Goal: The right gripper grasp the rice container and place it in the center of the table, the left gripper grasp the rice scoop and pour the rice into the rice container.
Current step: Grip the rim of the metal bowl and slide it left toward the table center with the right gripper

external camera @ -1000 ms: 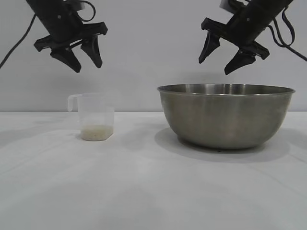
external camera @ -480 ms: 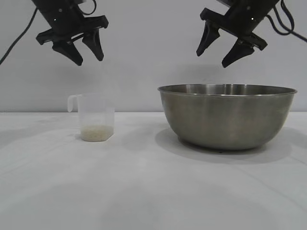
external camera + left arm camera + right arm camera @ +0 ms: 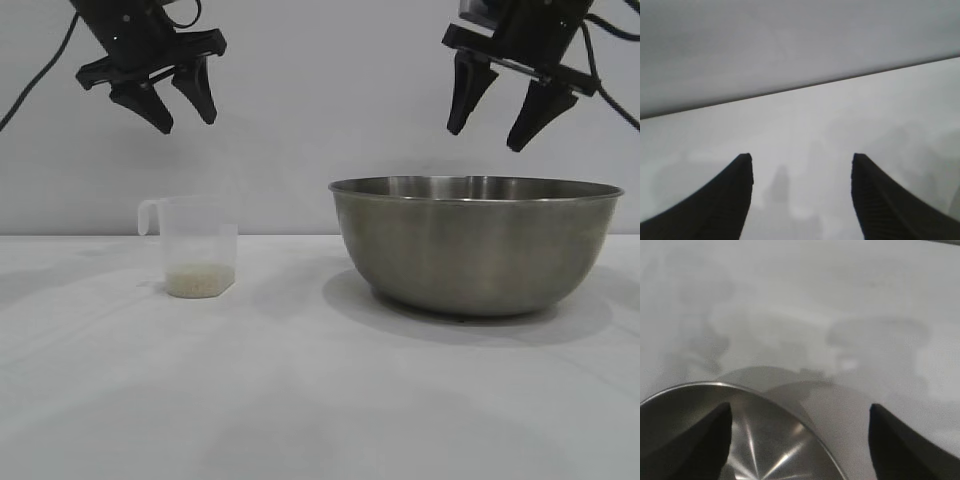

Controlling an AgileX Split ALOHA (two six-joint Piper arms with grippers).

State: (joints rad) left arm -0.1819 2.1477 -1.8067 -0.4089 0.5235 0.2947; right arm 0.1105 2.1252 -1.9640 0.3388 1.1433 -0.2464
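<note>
Right gripper hangs in the upper right of the exterior frame, above the rice container, fingers spread wide, holding nothing, not touching the rim. Right wrist view: both fingertips far apart, container rim and shiny inside at the lower left of that frame, white table beyond. Container sits on the table at right of centre of the exterior frame.

Left gripper is in the upper left, above the rice scoop, fingers apart, empty. Left wrist view: two dark fingers wide apart over bare table.

Scoop stands upright at left of centre, handle pointing left, well apart from the container. Rice is a thin layer in its bottom.
</note>
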